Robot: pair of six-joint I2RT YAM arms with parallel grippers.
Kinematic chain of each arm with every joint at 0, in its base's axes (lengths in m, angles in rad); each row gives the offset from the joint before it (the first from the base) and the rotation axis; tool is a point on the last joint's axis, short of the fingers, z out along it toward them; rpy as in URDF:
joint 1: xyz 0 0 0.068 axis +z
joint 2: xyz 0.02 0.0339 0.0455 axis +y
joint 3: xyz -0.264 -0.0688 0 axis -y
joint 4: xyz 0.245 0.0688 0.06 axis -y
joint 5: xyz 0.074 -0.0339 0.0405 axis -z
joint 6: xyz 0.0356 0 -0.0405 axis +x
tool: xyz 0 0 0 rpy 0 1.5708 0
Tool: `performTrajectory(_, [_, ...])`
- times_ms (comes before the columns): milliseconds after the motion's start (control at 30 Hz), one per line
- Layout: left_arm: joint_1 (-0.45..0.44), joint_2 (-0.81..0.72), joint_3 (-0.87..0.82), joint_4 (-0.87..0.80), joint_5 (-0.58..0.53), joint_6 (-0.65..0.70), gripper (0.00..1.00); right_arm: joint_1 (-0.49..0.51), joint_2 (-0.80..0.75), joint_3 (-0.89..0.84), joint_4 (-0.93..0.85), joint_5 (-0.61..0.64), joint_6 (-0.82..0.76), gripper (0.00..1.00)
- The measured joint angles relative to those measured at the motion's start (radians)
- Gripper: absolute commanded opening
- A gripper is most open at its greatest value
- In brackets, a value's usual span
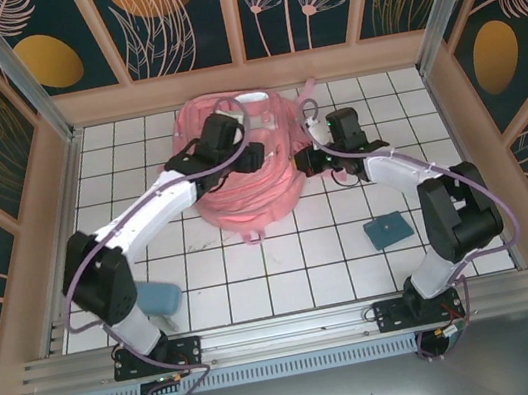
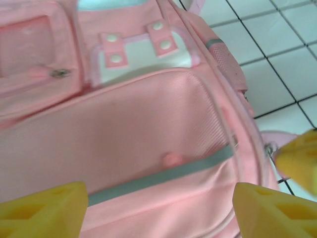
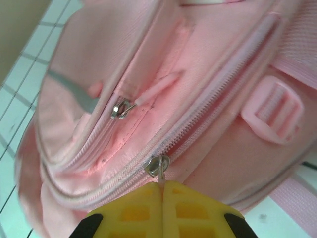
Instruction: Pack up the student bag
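Right wrist, student bag [image 3: 208, 69], right gripper [image 3: 162, 194] pinching its zipper pull [image 3: 159, 165], left gripper [image 2: 158, 210] released

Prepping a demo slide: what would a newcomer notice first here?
The big pink bag lies at the far middle of the table. The right claw is shut on a zip pull at its side; the left claw hangs open over the front pocket. A blue case lies on the near right.
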Motion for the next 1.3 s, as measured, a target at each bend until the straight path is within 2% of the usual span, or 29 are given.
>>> performTrajectory(200, [0.013,-0.066,-0.075,0.038,0.053,0.164,0.76,-0.073,0.026,0.101,-0.002,0.099,0.047,0.00])
performTrajectory(367, [0.013,0.009,-0.081,0.045,0.117,0.316,0.70,-0.107,0.084,0.203,0.001,0.120,0.061,0.00])
performTrajectory(600, [0.013,0.137,-0.081,0.044,0.159,0.449,0.72,-0.111,0.117,0.231,-0.030,0.100,0.060,0.00])
performTrajectory(967, [0.002,0.180,-0.052,0.038,0.166,0.566,0.72,-0.117,0.117,0.231,-0.076,0.029,0.080,0.34])
performTrajectory(1133, [0.002,0.204,-0.029,0.036,0.181,0.603,0.76,-0.134,0.117,0.231,-0.082,0.013,0.096,0.39])
performTrajectory(1300, [0.002,0.224,-0.007,0.017,0.192,0.634,0.73,-0.142,0.117,0.231,-0.083,0.009,0.099,0.40])
